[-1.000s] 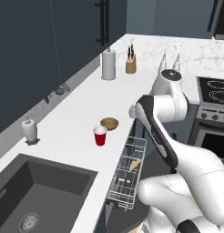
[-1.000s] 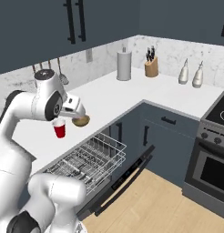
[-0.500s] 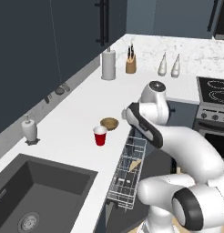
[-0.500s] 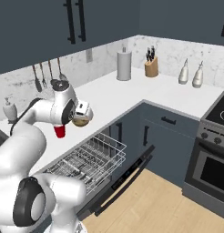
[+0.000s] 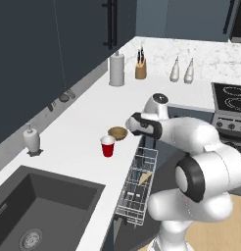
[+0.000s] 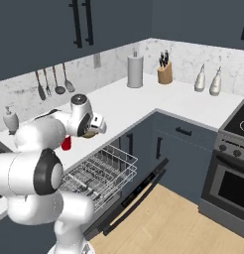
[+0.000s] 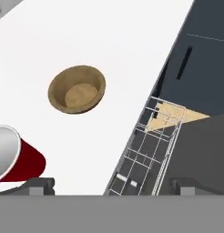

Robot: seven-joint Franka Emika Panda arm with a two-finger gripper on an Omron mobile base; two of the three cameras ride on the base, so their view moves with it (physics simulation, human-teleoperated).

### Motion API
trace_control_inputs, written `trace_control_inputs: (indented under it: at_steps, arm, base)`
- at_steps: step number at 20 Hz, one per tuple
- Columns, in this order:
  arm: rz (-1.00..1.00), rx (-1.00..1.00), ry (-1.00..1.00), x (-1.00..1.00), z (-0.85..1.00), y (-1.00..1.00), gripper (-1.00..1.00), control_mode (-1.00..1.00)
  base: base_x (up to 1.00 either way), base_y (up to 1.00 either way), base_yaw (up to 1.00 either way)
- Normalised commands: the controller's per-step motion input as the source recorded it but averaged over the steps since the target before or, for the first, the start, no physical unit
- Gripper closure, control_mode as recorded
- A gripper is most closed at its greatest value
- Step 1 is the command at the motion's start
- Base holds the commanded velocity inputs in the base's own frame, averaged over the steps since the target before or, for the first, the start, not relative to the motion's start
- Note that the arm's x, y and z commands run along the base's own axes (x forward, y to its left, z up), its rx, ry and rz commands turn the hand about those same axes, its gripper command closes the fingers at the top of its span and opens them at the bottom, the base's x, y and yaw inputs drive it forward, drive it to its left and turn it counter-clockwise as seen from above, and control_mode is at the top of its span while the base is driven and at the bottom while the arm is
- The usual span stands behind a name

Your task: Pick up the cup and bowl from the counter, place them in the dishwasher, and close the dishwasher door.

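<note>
Hovering over the counter [image 5: 78, 132], jaws spread and holding nothing — first pick not yet made.

Standing with the dishwasher [image 6: 119, 198] open below the counter edge, door [image 6: 136, 196] dropped flat, rack [image 6: 101, 171] pulled out and looking bare of dishes. Resting upright near that edge: bowl [image 7: 77, 89] and cup [image 7: 16, 152], just beside each other but apart, bowl a little farther along. Poising the gripper [image 7: 111, 186] above both, fingertips [image 7: 38, 185] wide, nearer the bowl in the hand view. Judging the approach step to be in hand; needing next a descent with the jaws astride one rim — probably the bowl's — then a squeeze. Standing well clear: paper-towel roll [image 5: 116, 69], knife block [image 5: 140, 68], two bottles [image 5: 182, 71], soap dispenser [image 5: 31, 138], sink [image 5: 39, 211]. Nothing blocking the descent, though closeness of the cup risking a nudge.
</note>
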Motion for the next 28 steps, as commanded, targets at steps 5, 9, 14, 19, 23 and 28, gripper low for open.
trace_control_inputs:
  at_steps: [5,9,14,19,23,28]
  arm:
    - [0.00,0.03,0.11,0.72,-0.30,0.01,-1.00,-1.00]
    - [0.00,0.00,0.09,0.66,-0.33,0.05,-1.00,-1.00]
    - [0.00,0.00,0.05,0.48,-0.39,0.21,-1.00,-1.00]
    - [0.00,0.00,0.05,0.44,-0.37,0.21,-1.00,-1.00]
    - [0.00,0.00,0.05,0.40,-0.35,0.15,-1.00,-1.00]
    - [0.00,0.00,0.03,0.35,-0.38,0.08,-1.00,-1.00]
  base:
    - [0.00,0.00,0.00]
    - [0.00,0.00,0.00]
    - [0.00,0.00,0.00]
    - [0.00,0.00,0.00]
    - [0.00,0.00,0.00]
    - [0.00,0.00,0.00]
